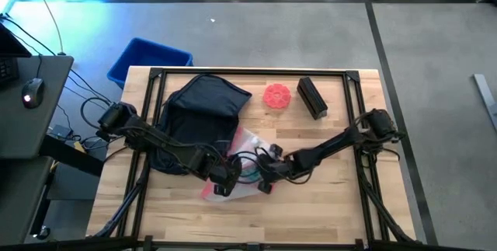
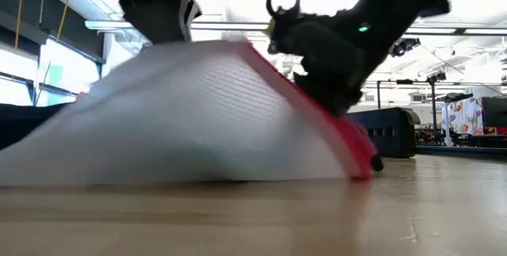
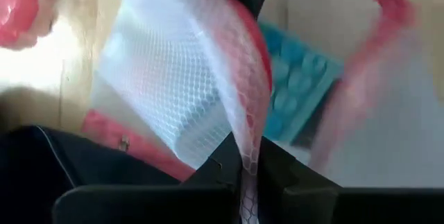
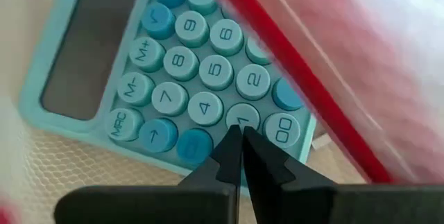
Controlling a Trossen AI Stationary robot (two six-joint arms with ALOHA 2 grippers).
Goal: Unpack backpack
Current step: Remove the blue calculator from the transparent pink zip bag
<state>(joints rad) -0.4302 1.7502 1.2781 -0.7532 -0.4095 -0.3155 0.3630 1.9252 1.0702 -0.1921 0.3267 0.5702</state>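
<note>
The dark navy backpack lies on the table's left half. Beside its near right side is a white mesh pouch with red trim, its lower edge on the table. A teal calculator lies inside the pouch. My left gripper is shut on the pouch's mesh. My right gripper is shut, with nothing between the fingers, and its tips are over the calculator's number keys. My left gripper pinches a fold of the pouch's white mesh with its red trim between its two fingers, slanting down from the left. The pouch is raised like a tent under the fingers, and its bottom stays on the table. My right gripper's shut tips stand at the calculator's lower keys; I cannot tell whether they touch them.
A pink round object and a small black box lie at the table's far right. A bright blue bin stands off the far left corner. Bare wood shows along the near edge.
</note>
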